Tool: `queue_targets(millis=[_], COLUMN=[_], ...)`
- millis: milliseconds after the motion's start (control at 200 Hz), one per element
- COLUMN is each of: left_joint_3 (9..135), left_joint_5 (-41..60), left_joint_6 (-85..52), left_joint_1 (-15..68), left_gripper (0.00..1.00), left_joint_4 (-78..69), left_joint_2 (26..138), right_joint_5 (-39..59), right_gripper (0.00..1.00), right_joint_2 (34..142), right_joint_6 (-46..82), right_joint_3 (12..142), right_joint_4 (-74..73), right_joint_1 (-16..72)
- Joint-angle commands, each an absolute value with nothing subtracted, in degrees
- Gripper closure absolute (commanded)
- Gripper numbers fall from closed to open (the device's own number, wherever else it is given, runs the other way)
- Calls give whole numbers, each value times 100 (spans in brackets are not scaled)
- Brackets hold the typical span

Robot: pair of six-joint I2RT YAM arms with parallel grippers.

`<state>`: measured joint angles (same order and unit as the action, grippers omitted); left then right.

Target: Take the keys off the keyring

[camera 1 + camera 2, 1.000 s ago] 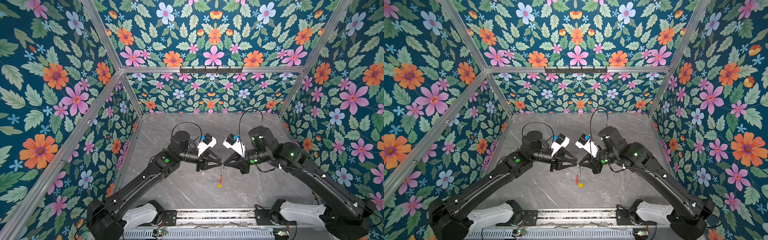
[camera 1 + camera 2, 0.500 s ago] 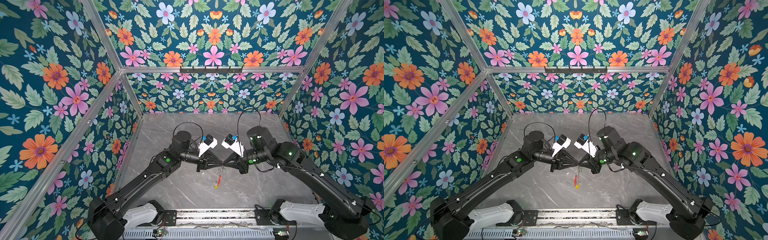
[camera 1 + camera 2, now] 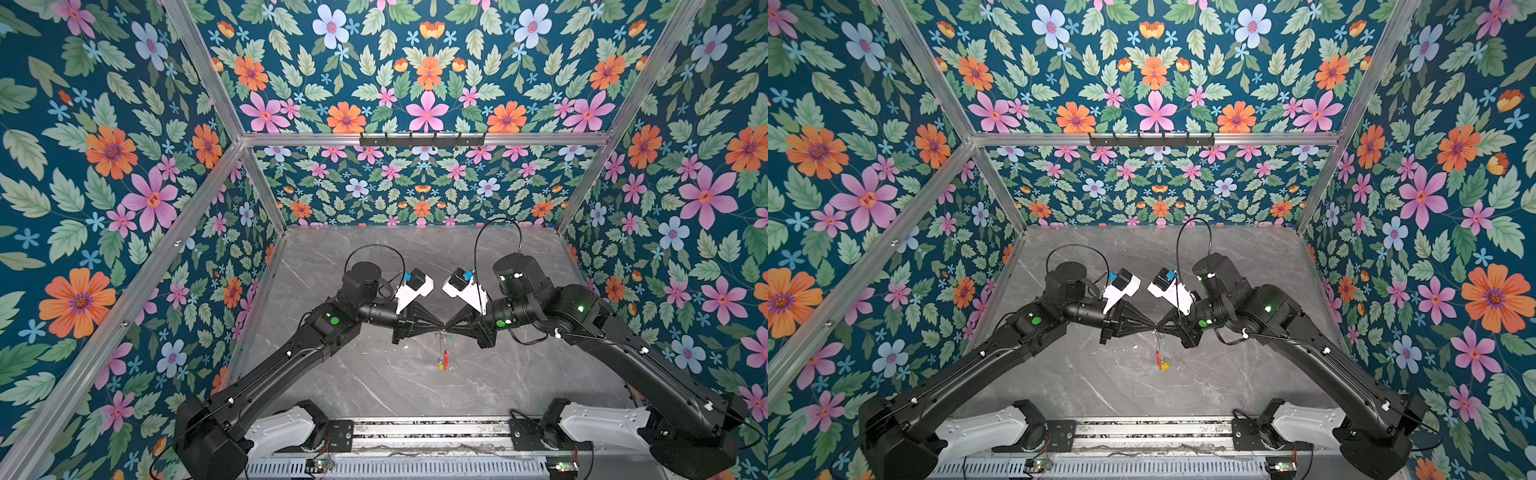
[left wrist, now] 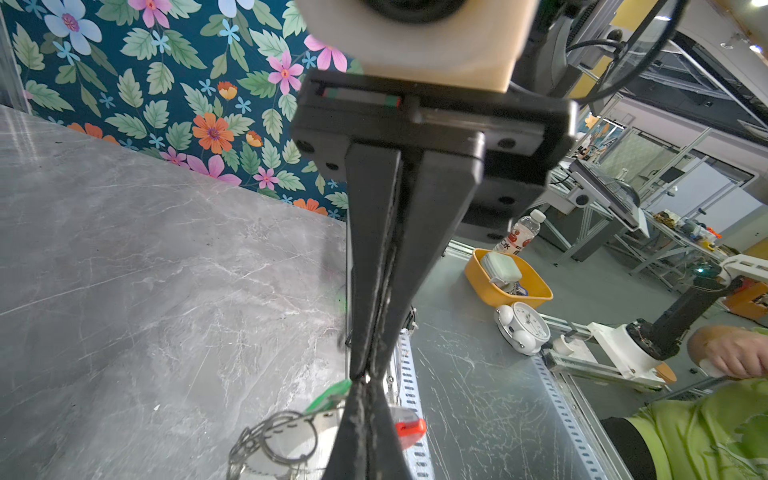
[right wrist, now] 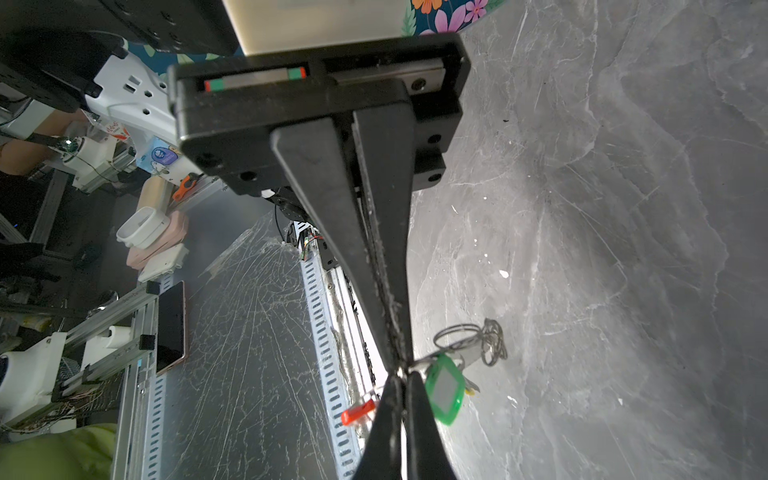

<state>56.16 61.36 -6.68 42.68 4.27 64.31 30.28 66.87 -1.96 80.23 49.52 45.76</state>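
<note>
My right jaws were pinched shut on the keyring (image 3: 443,347), which hung below them over the middle of the bench (image 3: 365,382), with the yellow key (image 3: 440,366) lowest. My left jaws were shut too, tip to tip with the right. I couldn't tell what they gripped. The green key (image 5: 444,388) dangled beside the tips.

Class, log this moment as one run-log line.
left gripper: shut, grip unclear | right gripper: shut on keyring | yellow key, green key: attached

The thin grey wire keyring (image 3: 443,349) is showing too small in both top views — its silver rings (image 4: 274,440) are running off-frame in the left wrist view.
</note>
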Motion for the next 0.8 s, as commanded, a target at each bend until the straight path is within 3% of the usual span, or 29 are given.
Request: queue_targets(millis=[0,105,280,650,795], left_joint_3=[5526,5408,5152,4790,4772], left_joint_5=[6016,5756,5369,5222,5302], left_joint_6=[-569,-601,-873,-1358,-1414], left_joint_1=[4277,4264,4266,4263,4266], left_gripper=[100,100,100,100,100], left_joint_4=[47,-184,-789,-1813,-1914], left_joint_2=[6287,6054,5721,5528,5545], right_joint_5=[2863,2466,2300,2851,2813], right_gripper=[83,66,55,52,57], right_joint_2=[6468,6028,5187,5133,5242], right_joint_6=[-39,61,265,563,521], right_joint_3=[7845,7432,6295,5499,5543], right_joint_4=[4171,3580,2248,1233,1211], right_joint_1=[4597,4593,4597,4596,4592])
